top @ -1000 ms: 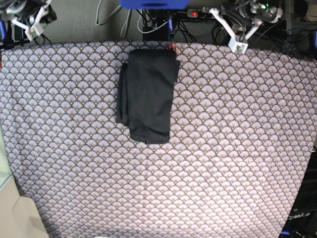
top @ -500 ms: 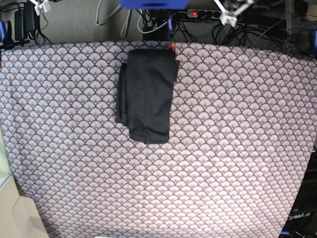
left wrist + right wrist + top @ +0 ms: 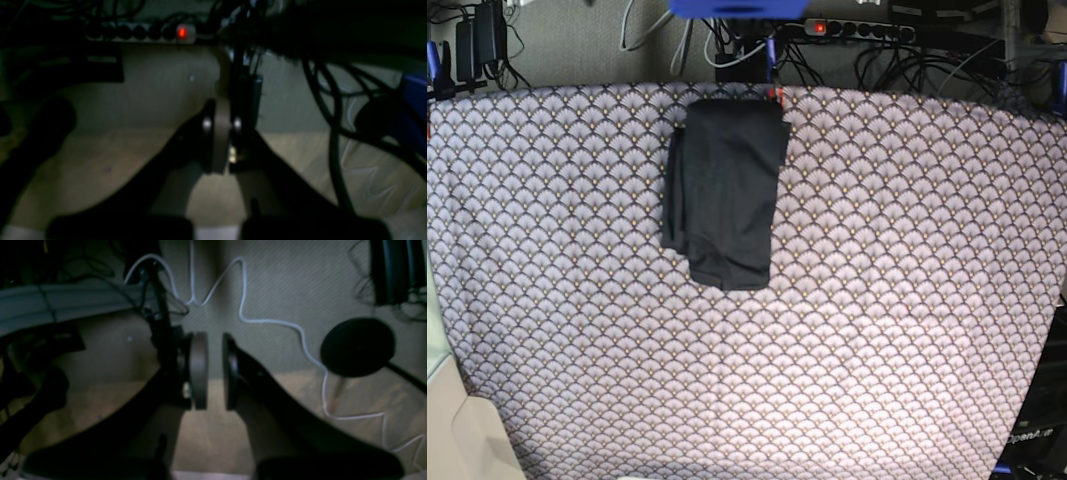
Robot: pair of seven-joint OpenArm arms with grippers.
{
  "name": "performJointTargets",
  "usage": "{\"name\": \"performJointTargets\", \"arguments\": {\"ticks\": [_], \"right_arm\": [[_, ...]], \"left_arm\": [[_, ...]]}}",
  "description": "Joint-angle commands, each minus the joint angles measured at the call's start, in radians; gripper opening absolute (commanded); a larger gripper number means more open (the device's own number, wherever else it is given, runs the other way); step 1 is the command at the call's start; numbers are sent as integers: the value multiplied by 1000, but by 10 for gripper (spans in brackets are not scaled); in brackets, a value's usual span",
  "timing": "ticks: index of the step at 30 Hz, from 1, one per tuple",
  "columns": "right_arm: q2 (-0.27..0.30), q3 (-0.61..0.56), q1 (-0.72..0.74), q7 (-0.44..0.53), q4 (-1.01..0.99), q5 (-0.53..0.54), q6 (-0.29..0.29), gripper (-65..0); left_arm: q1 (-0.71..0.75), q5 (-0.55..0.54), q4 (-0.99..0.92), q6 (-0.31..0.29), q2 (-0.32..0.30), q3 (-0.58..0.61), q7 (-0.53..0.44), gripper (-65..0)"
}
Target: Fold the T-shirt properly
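Note:
The black T-shirt (image 3: 724, 190) lies folded into a narrow upright rectangle on the table's far middle, its top edge at the far rim. Neither arm shows in the base view. In the left wrist view my left gripper (image 3: 222, 133) is shut, pads pressed together with nothing between them, facing the floor behind the table. In the right wrist view my right gripper (image 3: 215, 370) stands open by a narrow gap, empty, also pointing down at the floor behind the table. The shirt is out of both wrist views.
The scallop-patterned tablecloth (image 3: 877, 300) covers the whole table. Behind the far edge sit a power strip with a red light (image 3: 818, 27), tangled cables (image 3: 897, 60) and a blue part (image 3: 737, 6). A round black stand base (image 3: 357, 346) and a white cable (image 3: 267, 321) lie on the floor.
Both arms, seen at the far corners a second ago, have pulled back and down out of the base view. The shirt has not moved.

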Motion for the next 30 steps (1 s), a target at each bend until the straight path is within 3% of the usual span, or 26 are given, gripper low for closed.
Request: {"name": "performJointTargets", "arguments": {"ticks": [1, 7, 9, 13, 18, 21, 26, 30], "right_arm": [[11, -1, 4, 29, -11, -8, 14, -585], [11, -33, 98, 32, -135, -17, 14, -583], [11, -105, 124, 31, -175, -17, 14, -583], [-1, -252, 176, -1, -252, -17, -223, -581], [-82, -481, 234, -127, -255, -17, -507, -559], [-114, -528, 259, -181, -256, -15, -616, -558], [-139, -524, 283, -195, -255, -6, -635, -560], [-145, -527, 286, -192, -255, 68, -635, -574]], "left_arm": [[-16, 2, -67, -5, -2, -1, -40, -650], [-301, -1, -669, -2, -7, 0, -275, -650], [-391, -1, -674, 3, -19, 0, -307, -650], [-470, 2, -674, 114, -25, 7, -241, -650], [-479, 36, -674, 204, -27, 23, -42, -650], [-482, 54, -673, 250, -27, 28, 81, -650], [-482, 85, -659, 264, -44, 26, 93, -650], [-499, 86, -661, 264, -59, 28, 93, -650]]}}
